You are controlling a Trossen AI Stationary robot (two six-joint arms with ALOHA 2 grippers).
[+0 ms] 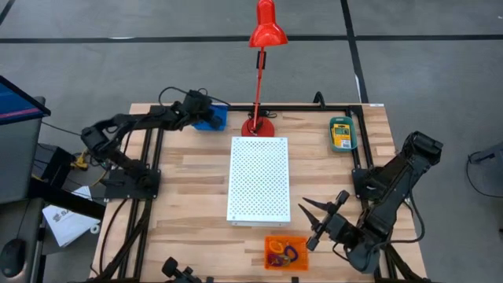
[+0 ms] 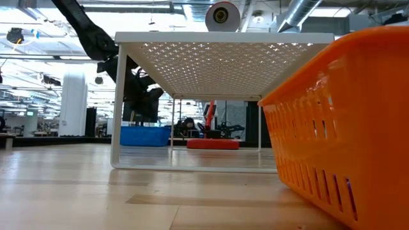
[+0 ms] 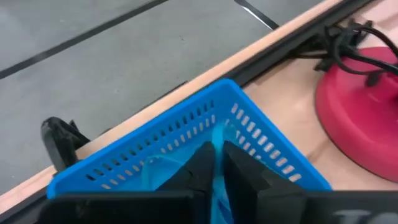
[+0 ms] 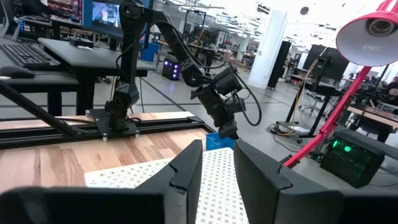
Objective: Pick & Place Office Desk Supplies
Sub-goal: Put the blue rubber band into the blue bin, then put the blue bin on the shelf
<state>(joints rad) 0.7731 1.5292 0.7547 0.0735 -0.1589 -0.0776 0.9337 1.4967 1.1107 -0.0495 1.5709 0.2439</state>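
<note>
Supplies sit scattered: the blue tray at the far left edge beside the lamp, left gripper held above it with fingers nearly together, while the right gripper waits part-open, empty, near the orange tray and white board.

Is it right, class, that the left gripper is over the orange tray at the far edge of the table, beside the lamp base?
Not quite: the tray is blue, not orange. The high view shows the left gripper over the blue tray at the far edge, beside the lamp base.
</note>
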